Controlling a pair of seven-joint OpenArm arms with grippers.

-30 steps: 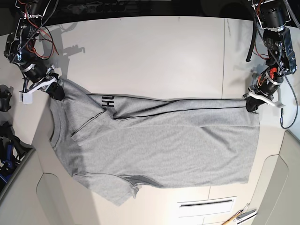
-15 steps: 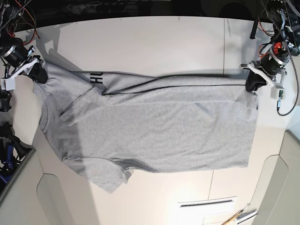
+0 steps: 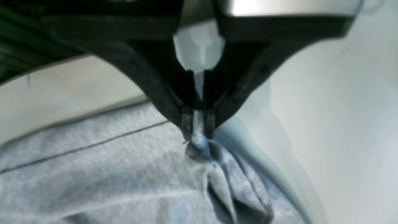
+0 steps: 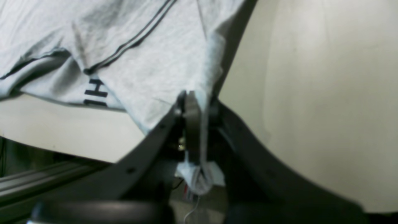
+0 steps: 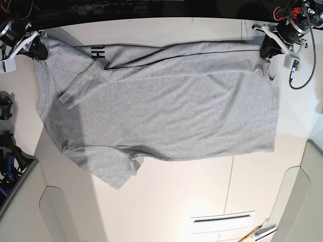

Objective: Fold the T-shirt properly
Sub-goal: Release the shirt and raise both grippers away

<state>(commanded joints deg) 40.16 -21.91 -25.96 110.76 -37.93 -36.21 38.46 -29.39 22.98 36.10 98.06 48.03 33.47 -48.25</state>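
Observation:
The heather-grey T-shirt (image 5: 161,106) is stretched wide over the cream table, neck to the left and hem to the right, with black lettering (image 5: 97,51) showing near the far left. My left gripper (image 5: 267,50) is shut on the far hem corner (image 3: 199,146) at the far right. My right gripper (image 5: 38,50) is shut on the far shoulder corner (image 4: 199,102) at the far left. Both held corners are lifted off the table. One sleeve (image 5: 118,174) lies flat at the near left.
The table (image 5: 202,201) has a seam and a white slotted panel (image 5: 222,219) near the front right. A tool with a wooden handle (image 5: 255,234) lies at the front edge. Dark equipment (image 5: 7,151) stands off the left edge. The table's far edge runs close behind both grippers.
Both grippers have carried their shirt corners toward the far edge of the table, pulling the whole shirt away from the front and spreading it flatter.

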